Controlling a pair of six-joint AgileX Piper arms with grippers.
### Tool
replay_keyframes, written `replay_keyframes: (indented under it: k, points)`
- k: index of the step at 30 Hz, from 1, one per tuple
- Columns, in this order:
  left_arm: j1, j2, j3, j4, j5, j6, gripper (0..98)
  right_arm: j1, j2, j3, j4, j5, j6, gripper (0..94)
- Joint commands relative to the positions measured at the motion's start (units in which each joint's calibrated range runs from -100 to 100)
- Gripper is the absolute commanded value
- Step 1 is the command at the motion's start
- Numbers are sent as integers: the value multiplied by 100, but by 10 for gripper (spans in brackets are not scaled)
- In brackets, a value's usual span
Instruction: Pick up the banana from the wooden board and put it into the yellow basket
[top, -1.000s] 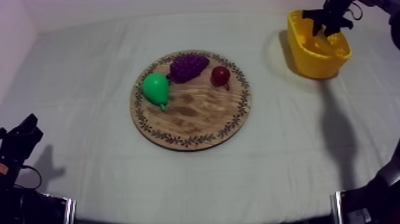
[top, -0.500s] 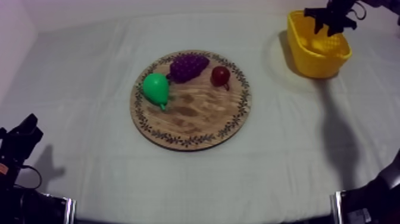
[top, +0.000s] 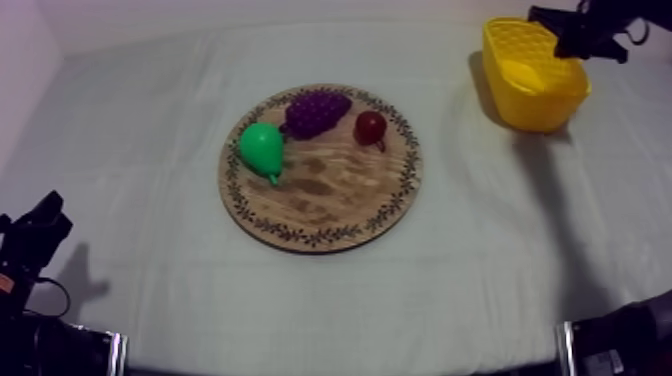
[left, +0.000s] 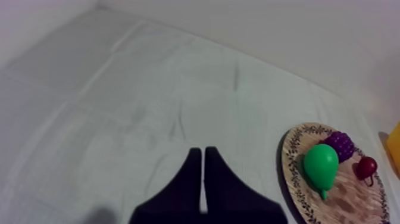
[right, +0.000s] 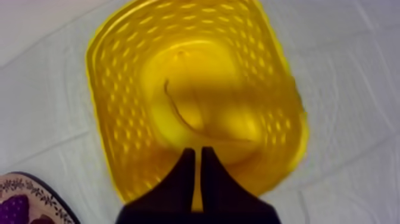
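right gripper (right: 198, 170) is hanging above the yellow basket (right: 98, 71), its two black fingers lying pressed together in a narrow wedge and gripping nothing. right beneath and just beyond the fingertips, the banana (right: 205, 89) is lying curved on the basket floor, apart from the fingers. in the top view the right gripper (top: 555, 22) is sitting over the far rim of the yellow basket (top: 500, 40), and the banana (top: 525, 72) is showing inside it at about 7 o'clock from the gripper.

the basket is standing well apart from the round wooden board (top: 330, 240), at roughly 2 o'clock from it. on the board the pear (top: 262, 148) is lying at 9 o'clock, the bunch of grapes (top: 316, 110) at 11 o'clock just beside the pear, and the small red fruit (top: 370, 126) at 1 o'clock.

left gripper (top: 35, 235) is resting low at 8 o'clock from the board, well away from it. in its wrist view the left gripper (left: 202, 179) is showing its fingers lying together, clasping nothing, over bare cloth (left: 149, 89).
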Motion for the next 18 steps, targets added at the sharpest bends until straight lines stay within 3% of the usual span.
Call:
replay_keyframes:
  k: [1,7,10,13,18]
  points:
    - [-3,-3,3,-1,2,0,1,-12,-1176,1241,109,-312,-116,3]
    - [-3,-3,3,-1,2,0,1,7,-3006,3219,562,-1264,-571,2]
    - [-3,-3,3,-1,2,0,1,-5,-3981,4247,568,-1660,-575,2]
    - [-3,-3,3,-1,2,0,1,-61,-4964,5137,254,-1859,-222,2]
    - [-3,-3,3,-1,2,0,1,-107,-6522,6025,-691,-1565,803,2]
